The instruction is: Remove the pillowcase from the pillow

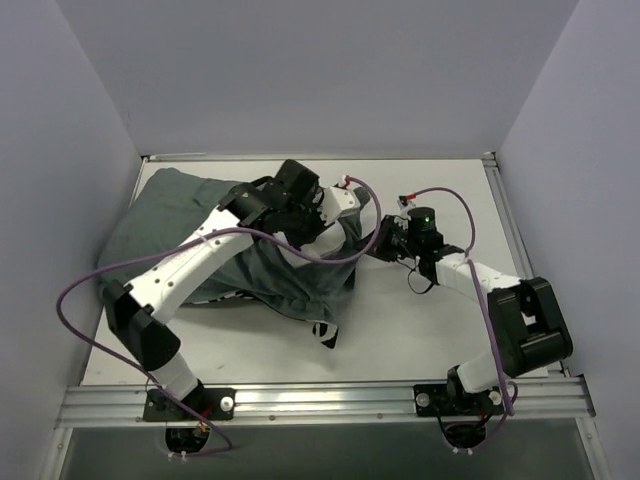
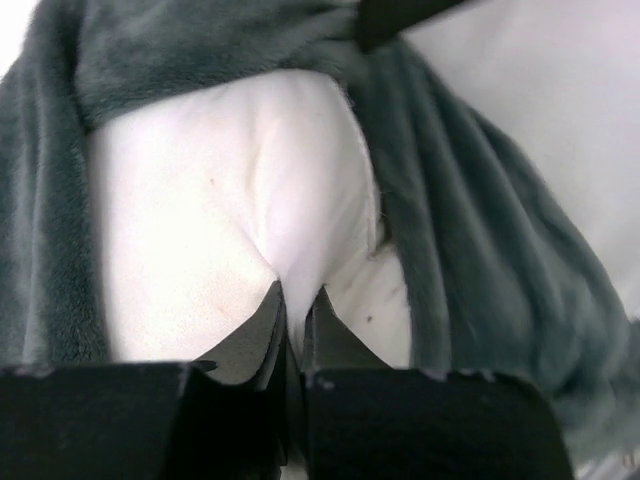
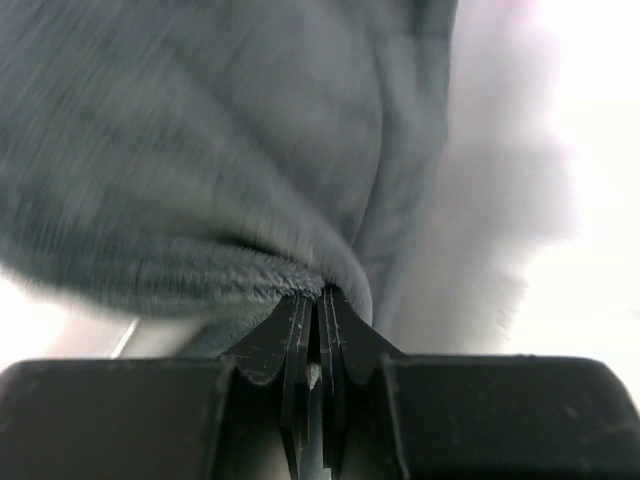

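Note:
The pillowcase (image 1: 170, 215) lies bunched at the left of the table, dark grey-green side out, with a zebra-striped corner (image 1: 325, 333) poking out at its near edge. In the left wrist view the white pillow (image 2: 200, 200) bulges out of the pillowcase (image 2: 470, 250) opening. My left gripper (image 2: 297, 295) is shut, pinching a fold of the pillow's white fabric. My right gripper (image 3: 318, 295) is shut on the grey rim of the pillowcase (image 3: 200, 150). From above, both grippers meet at the cloth's right end, left (image 1: 345, 215) and right (image 1: 385, 240). My left arm hides part of the pillow there.
Grey walls enclose the table (image 1: 420, 320) on three sides, and a metal rail (image 1: 320, 400) runs along the near edge. A purple cable (image 1: 90, 290) loops off the left arm and another (image 1: 450, 195) off the right arm.

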{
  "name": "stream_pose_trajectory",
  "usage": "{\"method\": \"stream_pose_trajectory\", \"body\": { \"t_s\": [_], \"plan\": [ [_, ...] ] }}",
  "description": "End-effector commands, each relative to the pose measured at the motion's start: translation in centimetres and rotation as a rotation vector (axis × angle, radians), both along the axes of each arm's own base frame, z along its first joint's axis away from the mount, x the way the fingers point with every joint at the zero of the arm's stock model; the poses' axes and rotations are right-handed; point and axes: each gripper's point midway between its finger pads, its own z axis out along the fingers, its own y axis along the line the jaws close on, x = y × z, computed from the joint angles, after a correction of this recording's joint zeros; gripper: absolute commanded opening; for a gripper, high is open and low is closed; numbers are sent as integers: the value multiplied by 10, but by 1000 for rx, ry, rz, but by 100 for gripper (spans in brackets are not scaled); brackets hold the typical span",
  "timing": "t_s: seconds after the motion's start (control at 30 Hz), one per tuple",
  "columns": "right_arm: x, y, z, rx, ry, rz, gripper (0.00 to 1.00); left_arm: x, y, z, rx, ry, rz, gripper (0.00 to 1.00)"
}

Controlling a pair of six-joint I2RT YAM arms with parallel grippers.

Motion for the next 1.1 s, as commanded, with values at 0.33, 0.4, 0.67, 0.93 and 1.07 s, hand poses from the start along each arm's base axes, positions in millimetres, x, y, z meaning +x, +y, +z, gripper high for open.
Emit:
{"method": "stream_pose_trajectory", "body": {
  "t_s": [0.33,0.4,0.67,0.93,1.07],
  "plan": [
    [61,-91,-45,-268,81,-196,0,-139,81,116,-268,58,-429,2],
    [69,-107,-32,-311,61,-232,0,-134,83,107,-267,61,-405,2],
    [38,-68,24,-318,-97,35,17,-84,63,81,-309,80,-218,2],
    [33,-6,121,-255,-333,87,77,-79,46,49,-284,142,-185,2],
    [48,18,117,-238,-314,108,80,-77,45,50,-289,140,-171,2]
  ]
}}
